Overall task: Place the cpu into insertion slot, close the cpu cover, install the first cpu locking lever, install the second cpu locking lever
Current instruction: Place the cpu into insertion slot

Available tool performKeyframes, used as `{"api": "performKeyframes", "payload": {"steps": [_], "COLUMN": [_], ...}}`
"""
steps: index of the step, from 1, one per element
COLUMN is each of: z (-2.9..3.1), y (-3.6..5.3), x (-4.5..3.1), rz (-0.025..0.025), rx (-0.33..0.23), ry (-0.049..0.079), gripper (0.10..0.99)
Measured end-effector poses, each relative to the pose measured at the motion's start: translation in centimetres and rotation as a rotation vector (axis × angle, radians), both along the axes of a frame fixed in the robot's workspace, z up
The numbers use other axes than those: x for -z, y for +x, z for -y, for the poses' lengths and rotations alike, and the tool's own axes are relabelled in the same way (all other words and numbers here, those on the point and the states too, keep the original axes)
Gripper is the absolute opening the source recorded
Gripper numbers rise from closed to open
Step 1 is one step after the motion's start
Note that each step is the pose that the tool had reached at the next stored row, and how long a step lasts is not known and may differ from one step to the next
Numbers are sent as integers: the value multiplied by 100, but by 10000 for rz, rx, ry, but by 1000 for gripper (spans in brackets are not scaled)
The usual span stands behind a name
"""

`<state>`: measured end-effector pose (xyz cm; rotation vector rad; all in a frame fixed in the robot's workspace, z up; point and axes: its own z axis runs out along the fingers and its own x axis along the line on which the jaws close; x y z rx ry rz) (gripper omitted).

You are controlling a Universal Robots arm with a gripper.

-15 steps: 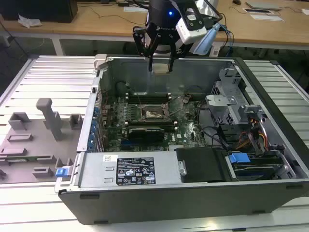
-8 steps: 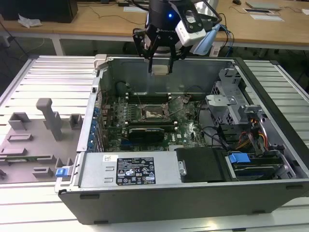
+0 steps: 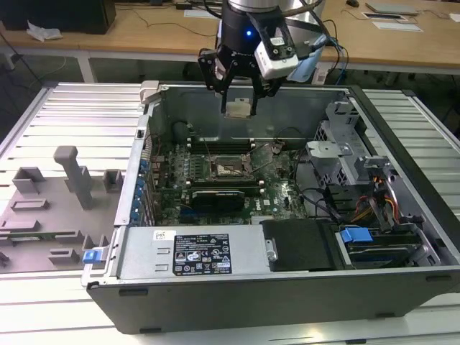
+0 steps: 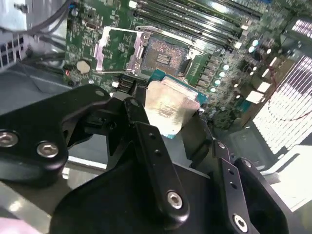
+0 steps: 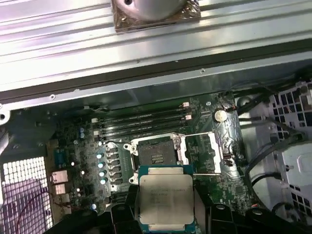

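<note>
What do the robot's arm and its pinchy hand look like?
The arm is a round black tube with a little blue light. A white-and-grey box and dark cables are fixed beside it. The gripper is black, with chunky jointed fingers dotted with shiny silver screws.

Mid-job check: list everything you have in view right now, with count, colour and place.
cpu: one, silvery-grey top, held above the board
insertion slot: one, dark rim, empty, on the motherboard
cpu cover: one, silver frame, swung open beside the slot
motherboard: one, green, inside the case
memory slots: several, black, alongside the slot
long card: one, black, across the board
coin battery: one, silver, on the board
computer case: one, grey, open
fixture tray: one, grey, exterior view's left
gripper: one, black, shut on the cpu
</note>
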<state>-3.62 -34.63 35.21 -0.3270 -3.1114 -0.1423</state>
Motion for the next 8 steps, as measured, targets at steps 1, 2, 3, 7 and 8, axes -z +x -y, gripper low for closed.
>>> {"api": "performKeyframes", "payload": {"steps": [1,2,3,7,8], "z": [0,0,0,0,0], "y": [0,0,0,0,0], "x": [19,31,43,68,83], "rz": [0,0,0,0,0], "rx": [732,1184,1664,2604,3009], "ry": [1,0,1,0,0], "gripper": [537,537,537,537,537]}}
